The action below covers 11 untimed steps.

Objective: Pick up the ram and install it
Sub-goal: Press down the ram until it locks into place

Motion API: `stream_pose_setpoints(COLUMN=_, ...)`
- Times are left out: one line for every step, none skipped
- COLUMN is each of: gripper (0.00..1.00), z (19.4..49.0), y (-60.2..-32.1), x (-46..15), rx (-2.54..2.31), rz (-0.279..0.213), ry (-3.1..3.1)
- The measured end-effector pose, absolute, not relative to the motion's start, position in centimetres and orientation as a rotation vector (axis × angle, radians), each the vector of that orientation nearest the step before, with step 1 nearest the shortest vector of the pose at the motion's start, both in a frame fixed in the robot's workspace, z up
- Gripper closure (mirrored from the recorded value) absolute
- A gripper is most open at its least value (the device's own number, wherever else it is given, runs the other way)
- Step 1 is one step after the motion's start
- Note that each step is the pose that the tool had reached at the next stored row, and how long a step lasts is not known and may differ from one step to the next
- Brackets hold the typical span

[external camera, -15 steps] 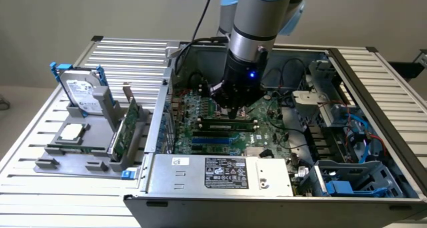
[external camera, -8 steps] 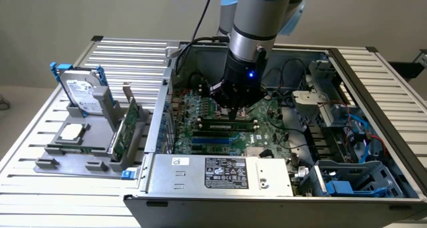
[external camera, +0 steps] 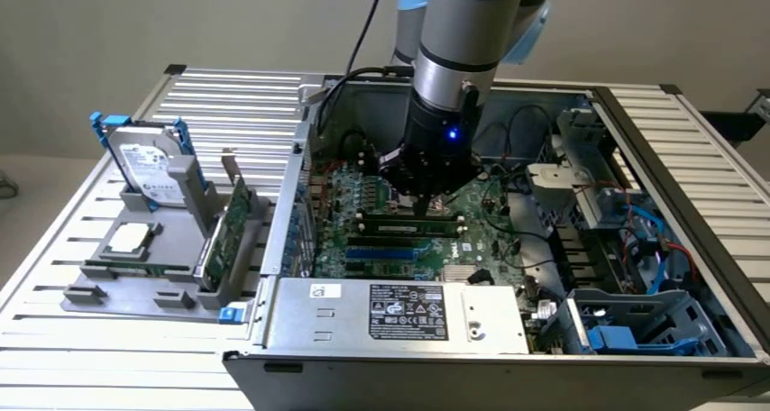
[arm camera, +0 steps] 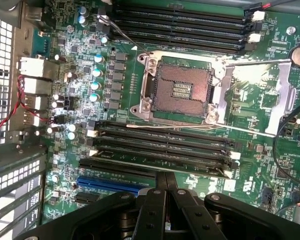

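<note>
The gripper (external camera: 424,200), fingers pressed together and holding nothing, stands directly over the ram (external camera: 409,222), which appears to sit edge-up in a motherboard memory slot (arm camera: 160,134), its long axis along the slots.

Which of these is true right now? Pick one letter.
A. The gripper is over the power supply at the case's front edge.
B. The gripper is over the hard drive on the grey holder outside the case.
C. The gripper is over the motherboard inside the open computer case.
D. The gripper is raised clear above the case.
C. In the exterior view the gripper reaches down inside the computer case, just above the motherboard by its memory slots.
</note>
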<state>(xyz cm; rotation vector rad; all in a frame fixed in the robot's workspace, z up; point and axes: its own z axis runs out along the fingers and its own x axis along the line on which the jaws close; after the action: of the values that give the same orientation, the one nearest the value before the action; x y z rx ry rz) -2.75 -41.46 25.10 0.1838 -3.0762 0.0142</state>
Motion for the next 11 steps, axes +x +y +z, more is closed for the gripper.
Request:
stream_pose_setpoints(gripper=0.89, z=25.10, y=-41.46, x=-2.75, rx=0.181, rz=0.016, ry=-3.079)
stream_pose_setpoints(gripper=0.89, z=25.10, y=-41.46, x=-2.75, rx=0.178, rz=0.017, ry=-3.081)
stream_pose_setpoints(gripper=0.89, z=25.11, y=-41.46, x=-2.74, rx=0.172, rz=0.017, ry=-3.084)
stream_pose_setpoints(gripper=0.89, z=25.11, y=-41.46, x=-2.74, rx=0.164, rz=0.017, ry=-3.086)
stream_pose_setpoints(gripper=0.89, z=25.12, y=-41.50, x=-2.75, rx=0.161, rz=0.017, ry=-3.087)
stream_pose_setpoints(gripper=0.89, z=25.12, y=-41.51, x=-2.75, rx=0.161, rz=0.015, ry=-3.087)
stream_pose_setpoints(gripper=0.89, z=25.12, y=-41.51, x=-2.75, rx=0.161, rz=0.015, ry=-3.087)
stream_pose_setpoints(gripper=0.89, z=25.12, y=-41.51, x=-2.75, rx=0.161, rz=0.015, ry=-3.087)
stream_pose_setpoints(gripper=0.89, z=25.12, y=-41.51, x=-2.75, rx=0.161, rz=0.015, ry=-3.087)
stream_pose_setpoints(gripper=0.89, z=25.12, y=-41.51, x=-2.75, rx=0.161, rz=0.015, ry=-3.087)
stream_pose_setpoints(gripper=0.89, z=25.12, y=-41.51, x=-2.75, rx=0.161, rz=0.015, ry=-3.087)
